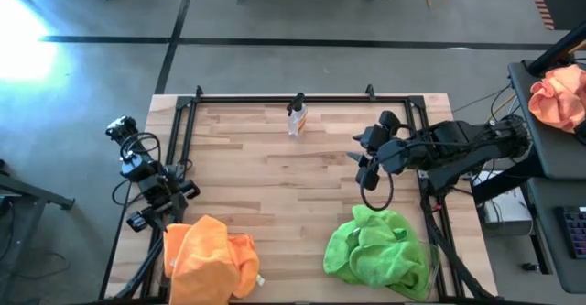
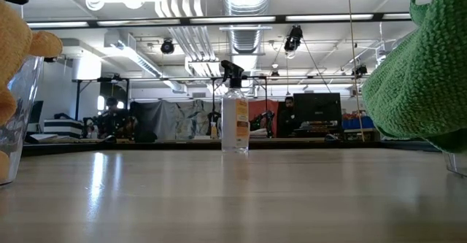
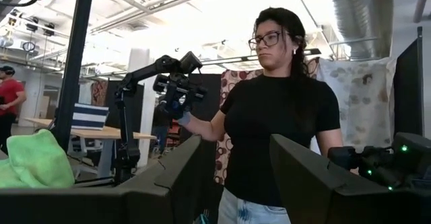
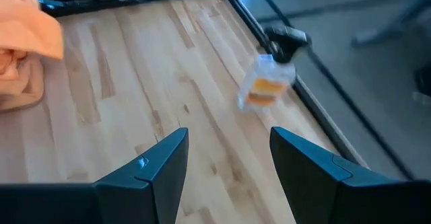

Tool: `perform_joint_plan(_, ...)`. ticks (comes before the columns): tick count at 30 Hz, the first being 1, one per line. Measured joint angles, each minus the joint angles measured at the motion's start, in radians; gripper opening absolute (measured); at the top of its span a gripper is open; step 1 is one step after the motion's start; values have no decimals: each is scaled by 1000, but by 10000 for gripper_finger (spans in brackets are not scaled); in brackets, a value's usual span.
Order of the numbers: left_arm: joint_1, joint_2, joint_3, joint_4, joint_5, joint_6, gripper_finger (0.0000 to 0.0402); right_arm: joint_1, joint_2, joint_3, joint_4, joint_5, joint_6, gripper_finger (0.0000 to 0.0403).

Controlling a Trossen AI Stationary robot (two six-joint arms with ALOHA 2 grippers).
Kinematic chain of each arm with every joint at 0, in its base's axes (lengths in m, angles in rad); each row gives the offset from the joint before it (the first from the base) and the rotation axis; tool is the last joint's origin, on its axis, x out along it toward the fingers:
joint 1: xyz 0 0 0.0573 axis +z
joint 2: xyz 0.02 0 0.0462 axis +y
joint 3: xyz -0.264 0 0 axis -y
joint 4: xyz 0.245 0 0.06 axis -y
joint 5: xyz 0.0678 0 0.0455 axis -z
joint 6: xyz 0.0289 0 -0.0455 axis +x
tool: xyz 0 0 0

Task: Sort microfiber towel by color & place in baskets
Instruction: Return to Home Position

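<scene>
surface: pale wood-plank table (image 1: 275,186) inside a black rail (image 1: 275,97), spray bottle (image 1: 296,117) upright at the middle of the far edge.
orange pile: orange microfiber towels (image 1: 209,255) heaped in the left basket (image 2: 20,119) at the near left corner, spilling above its clear wall.
green pile: green microfiber towels (image 1: 375,250) mounded in the right basket (image 2: 457,163) at the near right, topping the rim too.
loose cloths: none seen on the bare planks, so sorting reads as finished.
right gripper (image 4: 229,136): up over the planks between bottle and green pile, fingers half open, nothing between them.
left gripper (image 3: 236,150): tucked at the table's left edge just behind the orange pile, aimed level into the room at a person (image 3: 279,116), fingers parted and empty.
handling: light, limp, fuzzy; no breakage worry, plenty of bite on the nap; likely to drape and drag on a rim.
where to pinch: a raised fold on top of a heap, not a flat patch.
heading: crumpled, no front or point to speak of.
long axis: orange heap stretched roughly along the near edge, side to side; green heap near round, no clear axis.
step: looks like arms parking, nothing to carry.
</scene>
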Motion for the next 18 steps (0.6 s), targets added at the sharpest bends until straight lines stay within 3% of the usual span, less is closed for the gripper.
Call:
perform_joint_plan(8,0,0,-2,1,0,0,158,11,-55,0,207,-19,-225,206)
perform_joint_plan(18,0,0,-2,-3,0,0,158,11,-207,-92,189,-35,-209,206)
